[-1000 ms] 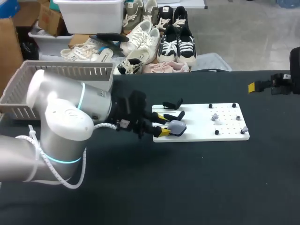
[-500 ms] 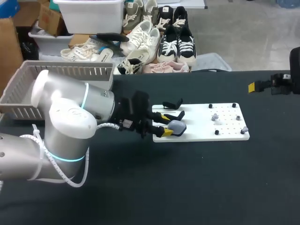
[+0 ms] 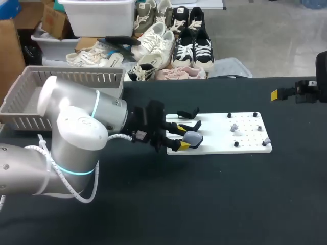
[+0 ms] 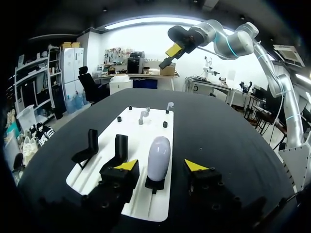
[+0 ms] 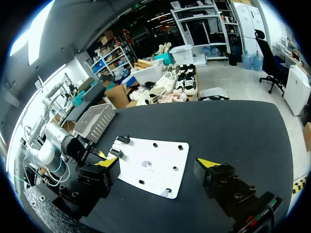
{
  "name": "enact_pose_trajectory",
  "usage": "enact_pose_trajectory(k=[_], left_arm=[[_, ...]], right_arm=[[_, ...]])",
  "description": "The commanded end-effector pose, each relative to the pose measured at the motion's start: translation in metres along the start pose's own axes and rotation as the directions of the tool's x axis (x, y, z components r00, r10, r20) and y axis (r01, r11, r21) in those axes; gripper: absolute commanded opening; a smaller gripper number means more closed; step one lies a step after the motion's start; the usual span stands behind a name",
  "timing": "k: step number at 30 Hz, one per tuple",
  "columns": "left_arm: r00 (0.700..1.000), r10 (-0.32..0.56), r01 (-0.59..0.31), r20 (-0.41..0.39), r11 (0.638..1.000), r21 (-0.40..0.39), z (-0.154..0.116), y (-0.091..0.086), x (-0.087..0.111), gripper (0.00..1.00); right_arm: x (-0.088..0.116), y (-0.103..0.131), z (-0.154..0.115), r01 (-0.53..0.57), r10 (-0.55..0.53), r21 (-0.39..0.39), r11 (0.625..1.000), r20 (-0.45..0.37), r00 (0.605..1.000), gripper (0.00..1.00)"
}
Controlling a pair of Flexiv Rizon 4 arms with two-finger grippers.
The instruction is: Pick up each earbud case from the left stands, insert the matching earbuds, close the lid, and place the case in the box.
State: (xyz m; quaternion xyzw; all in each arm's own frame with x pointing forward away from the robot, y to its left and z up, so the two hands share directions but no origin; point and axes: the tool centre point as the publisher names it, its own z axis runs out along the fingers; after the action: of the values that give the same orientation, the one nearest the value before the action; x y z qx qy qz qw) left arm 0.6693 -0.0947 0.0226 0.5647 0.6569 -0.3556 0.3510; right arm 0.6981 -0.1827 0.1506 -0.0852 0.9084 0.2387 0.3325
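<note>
- Head view: the left gripper (image 3: 180,137) straddles the earbud case (image 3: 192,138), which sits on its stand at the left end of the white board (image 3: 245,138). Since a second ago the arm has edged slightly toward the case, which has not moved.
- Left wrist view: the gripper (image 4: 160,166) is wide, with a finger either side of the case (image 4: 158,154) and neither touching. It should centre first, close evenly, then lift straight off the stand.
- Right wrist view: the right gripper (image 5: 155,164) hangs wide and empty, well apart from the board.
</note>
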Motion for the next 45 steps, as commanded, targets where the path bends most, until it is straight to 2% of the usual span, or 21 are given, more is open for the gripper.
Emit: enact_pose_trajectory(k=[1,10,18,25,26,36,45], left_arm=[[1.0,0.011,-0.011,-0.003,1.0,0.002,0.004,0.001,0.003,0.58],[1.0,0.017,-0.017,0.0,1.0,0.002,0.006,0.001,0.0,0.5],[1.0,0.02,-0.02,0.001,1.0,0.0,0.007,0.0,0.001,0.47],[1.0,0.019,-0.019,-0.003,1.0,0.002,0.008,0.001,0.001,0.16],[1.0,0.02,-0.02,-0.002,1.0,0.002,0.008,0.001,0.001,0.0],[1.0,0.016,-0.016,0.006,1.0,0.011,-0.006,0.0,-0.003,0.0],[0.996,-0.042,0.041,0.08,0.999,0.008,-0.038,-0.002,-0.031,0.0]], right_arm=[[0.0,-0.002,0.0,0.002,-0.002,-0.007,1.0,-0.001,1.0,1.0],[0.0,-0.002,0.0,0.002,-0.002,-0.007,1.0,-0.001,1.0,1.0],[0.0,-0.002,0.0,0.002,-0.002,-0.007,1.0,-0.001,1.0,1.0],[0.0,-0.002,0.0,0.002,-0.002,-0.007,1.0,-0.001,1.0,1.0],[0.0,-0.002,0.0,0.002,-0.002,-0.007,1.0,-0.001,1.0,1.0],[0.0,-0.002,0.0,0.002,-0.002,-0.007,1.0,-0.001,1.0,1.0],[0.0,-0.002,0.0,0.002,-0.002,-0.007,1.0,-0.001,1.0,1.0]])
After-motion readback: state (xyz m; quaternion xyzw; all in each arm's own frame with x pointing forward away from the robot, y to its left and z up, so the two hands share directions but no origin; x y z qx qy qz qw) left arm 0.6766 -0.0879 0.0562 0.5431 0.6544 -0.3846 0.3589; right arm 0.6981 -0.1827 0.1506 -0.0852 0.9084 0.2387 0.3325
